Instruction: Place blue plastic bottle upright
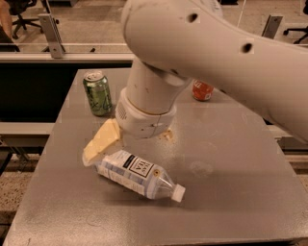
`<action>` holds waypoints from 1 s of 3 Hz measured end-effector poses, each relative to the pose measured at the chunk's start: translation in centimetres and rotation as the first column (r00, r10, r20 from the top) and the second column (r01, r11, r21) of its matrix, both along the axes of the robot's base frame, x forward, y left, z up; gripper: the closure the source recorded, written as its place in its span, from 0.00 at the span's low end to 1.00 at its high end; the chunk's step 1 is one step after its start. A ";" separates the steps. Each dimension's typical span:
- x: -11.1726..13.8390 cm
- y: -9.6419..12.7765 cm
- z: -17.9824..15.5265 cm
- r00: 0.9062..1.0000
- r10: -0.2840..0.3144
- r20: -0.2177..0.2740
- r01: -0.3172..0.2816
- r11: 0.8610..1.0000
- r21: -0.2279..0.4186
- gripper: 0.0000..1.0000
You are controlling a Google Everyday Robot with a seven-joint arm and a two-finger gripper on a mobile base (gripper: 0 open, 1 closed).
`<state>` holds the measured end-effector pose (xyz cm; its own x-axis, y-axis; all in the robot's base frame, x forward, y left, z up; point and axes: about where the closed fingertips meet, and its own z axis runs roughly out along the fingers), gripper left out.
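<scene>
The blue plastic bottle (137, 173) is seen lying on its side on the table (231, 192), near and left of centre, with its cap pointing right. The gripper (127, 145) is held low just beyond it, spread wide and holding nothing, with one finger (102, 141) at the bottle's base end. A roll or slip could be caused by an off-centre pinch on the round body. The green can (97, 92), farther left, could be knocked. The bottle is capped, and its contents cannot be told.

A matte grey tabletop (231, 158) fills the view, and the gripper (126, 144) hangs over its left half. Beyond it are a grey metal rail (72, 46) and a black office chair (22, 10) on a pale floor (96, 24).
</scene>
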<state>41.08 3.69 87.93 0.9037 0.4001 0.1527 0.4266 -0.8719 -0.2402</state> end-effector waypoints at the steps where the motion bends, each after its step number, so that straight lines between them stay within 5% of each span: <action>1: -0.5 0.4 -0.9 0.991 0.131 -0.035 -0.133 0.988 -0.082 0.00; 3: -2.8 0.5 -1.8 0.939 0.340 -0.055 -0.344 0.918 -0.195 0.00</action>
